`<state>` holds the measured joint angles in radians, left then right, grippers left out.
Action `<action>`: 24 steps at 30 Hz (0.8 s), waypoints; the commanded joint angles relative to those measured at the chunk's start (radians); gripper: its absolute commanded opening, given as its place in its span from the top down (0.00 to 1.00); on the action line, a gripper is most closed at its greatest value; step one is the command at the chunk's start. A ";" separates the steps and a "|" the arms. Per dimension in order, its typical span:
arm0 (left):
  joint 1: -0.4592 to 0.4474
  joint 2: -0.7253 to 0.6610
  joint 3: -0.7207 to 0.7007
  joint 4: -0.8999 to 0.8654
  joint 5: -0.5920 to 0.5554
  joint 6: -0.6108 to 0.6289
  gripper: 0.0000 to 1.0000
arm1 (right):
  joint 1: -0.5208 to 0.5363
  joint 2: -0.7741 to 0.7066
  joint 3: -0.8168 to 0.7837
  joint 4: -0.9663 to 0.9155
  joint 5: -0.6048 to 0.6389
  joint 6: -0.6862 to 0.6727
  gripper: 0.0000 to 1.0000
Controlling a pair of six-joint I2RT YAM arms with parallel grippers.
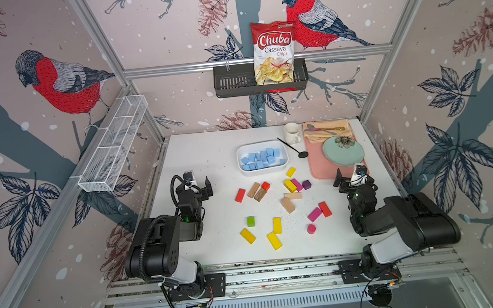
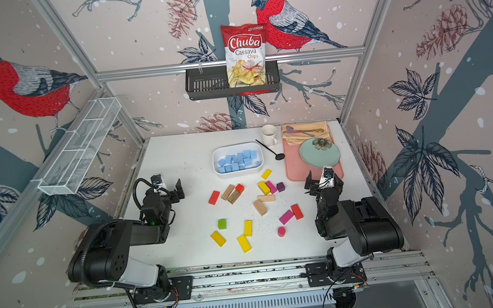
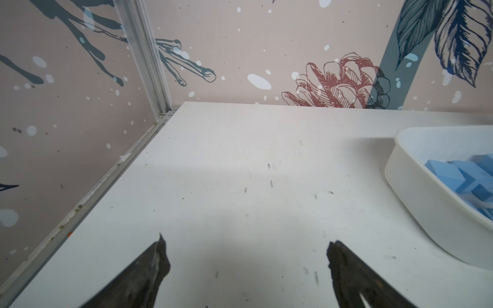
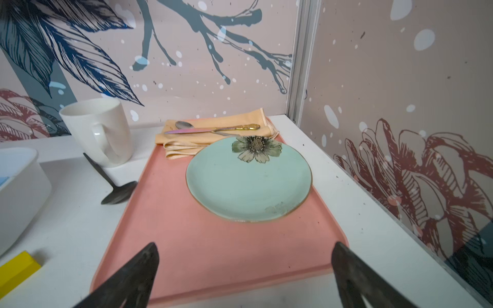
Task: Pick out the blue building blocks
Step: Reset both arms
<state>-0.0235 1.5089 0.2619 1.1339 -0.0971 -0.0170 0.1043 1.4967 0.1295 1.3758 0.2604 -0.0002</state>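
Note:
Several light blue building blocks (image 1: 262, 158) (image 2: 238, 161) lie heaped in a white dish (image 1: 239, 154) (image 2: 215, 156) at the back middle of the table. The left wrist view shows the dish wall (image 3: 416, 192) and some blue blocks (image 3: 469, 176) off to one side of the fingers. My left gripper (image 1: 201, 186) (image 2: 170, 189) (image 3: 245, 248) hangs open over bare table left of the dish, holding nothing. My right gripper (image 1: 352, 177) (image 2: 322, 181) (image 4: 244, 250) is open and empty above the near edge of the pink tray (image 4: 213, 256).
Yellow (image 1: 277, 225), red (image 1: 240, 195), pink (image 1: 314, 214), green (image 1: 251, 221), purple (image 1: 306, 184) and tan wooden blocks (image 1: 287, 205) lie scattered mid-table. The tray carries a green plate (image 4: 248, 184), napkin and cutlery. A white mug (image 4: 98, 130) and black spoon (image 4: 117, 193) sit beside it.

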 commanded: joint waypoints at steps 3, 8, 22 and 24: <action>0.001 0.000 0.000 0.035 0.043 0.020 0.04 | -0.071 0.003 0.104 -0.175 -0.096 0.062 0.00; 0.001 0.001 0.002 0.030 0.037 0.017 0.04 | -0.077 0.004 0.102 -0.171 -0.108 0.065 0.01; 0.005 0.004 0.011 0.018 0.019 0.004 0.04 | -0.078 0.005 0.102 -0.171 -0.108 0.065 0.00; 0.005 0.002 0.010 0.018 0.016 0.006 0.04 | -0.078 0.004 0.102 -0.170 -0.108 0.065 0.00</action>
<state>-0.0216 1.5112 0.2680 1.1309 -0.0677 -0.0029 0.0265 1.5036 0.2279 1.1957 0.1577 0.0555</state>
